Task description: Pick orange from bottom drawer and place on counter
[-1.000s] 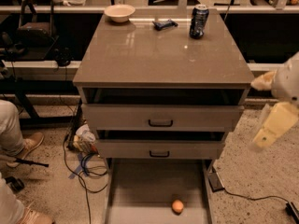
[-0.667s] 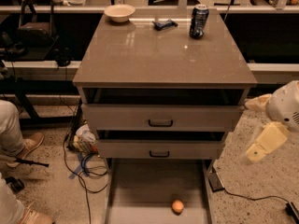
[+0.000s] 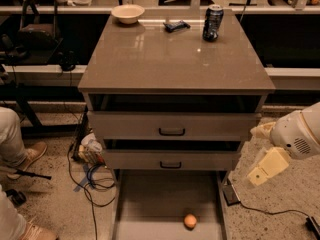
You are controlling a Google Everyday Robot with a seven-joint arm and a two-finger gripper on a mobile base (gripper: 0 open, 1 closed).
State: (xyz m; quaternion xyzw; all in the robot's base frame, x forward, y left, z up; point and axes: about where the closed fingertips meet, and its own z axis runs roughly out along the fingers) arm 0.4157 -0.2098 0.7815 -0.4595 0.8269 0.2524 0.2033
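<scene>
Claw (image 3: 267, 166) dropped lower, leftward, apparently just beside the cabinet (image 3: 170, 131) (grip state: can't tell); orange (image 3: 190, 221) sits in bottom drawer (image 3: 155, 194).

gripper (image 3: 266, 167) | I've brought it lower and further left | now low, just right of cabinet (image 3: 125, 126)

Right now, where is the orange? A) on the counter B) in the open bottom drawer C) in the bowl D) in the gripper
B: the orange lies on the floor of the pulled-out bottom drawer, near its front end, while the gripper is off to the right of the cabinet, level with the drawers and apart from the fruit.
</scene>
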